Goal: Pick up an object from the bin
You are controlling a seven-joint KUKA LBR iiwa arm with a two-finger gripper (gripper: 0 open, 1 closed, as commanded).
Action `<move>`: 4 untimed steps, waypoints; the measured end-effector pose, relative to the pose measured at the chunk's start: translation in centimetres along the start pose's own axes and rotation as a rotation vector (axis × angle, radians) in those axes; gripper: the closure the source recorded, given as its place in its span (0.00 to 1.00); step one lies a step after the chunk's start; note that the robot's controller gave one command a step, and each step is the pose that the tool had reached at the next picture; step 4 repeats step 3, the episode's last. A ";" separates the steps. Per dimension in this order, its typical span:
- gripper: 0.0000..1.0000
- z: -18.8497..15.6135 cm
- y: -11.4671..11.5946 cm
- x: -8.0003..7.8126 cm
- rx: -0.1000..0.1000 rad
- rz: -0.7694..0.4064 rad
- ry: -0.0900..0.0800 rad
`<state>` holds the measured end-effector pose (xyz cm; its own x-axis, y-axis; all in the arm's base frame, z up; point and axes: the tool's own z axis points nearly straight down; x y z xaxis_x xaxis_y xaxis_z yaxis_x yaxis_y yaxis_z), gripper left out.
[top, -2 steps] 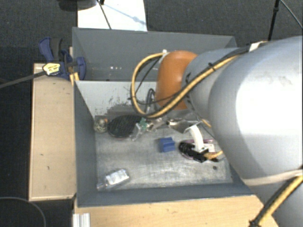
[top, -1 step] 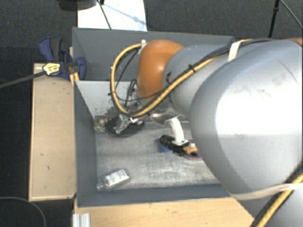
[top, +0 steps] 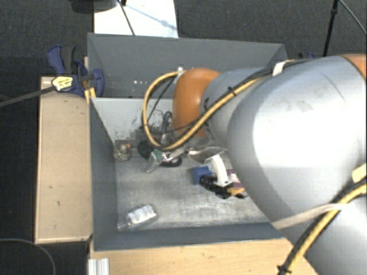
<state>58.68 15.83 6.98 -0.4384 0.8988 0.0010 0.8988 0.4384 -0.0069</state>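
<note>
The gripper (top: 156,158) hangs low over the floor of the grey bin (top: 103,199), its opening and any hold impossible to tell, with a dull round thing (top: 121,150) just left of it, a blue-white-black heap (top: 217,179) near its right and a clear packet (top: 137,215) well in front of it.
</note>
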 end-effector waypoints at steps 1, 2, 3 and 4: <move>1.00 -0.2 0.1 0.3 0.000 -0.007 0.003; 1.00 -0.1 -9.4 2.8 -0.010 -0.229 -0.003; 1.00 -13.5 -8.8 1.1 -0.014 -0.248 -0.005; 1.00 -13.5 -8.8 1.1 -0.014 -0.248 -0.005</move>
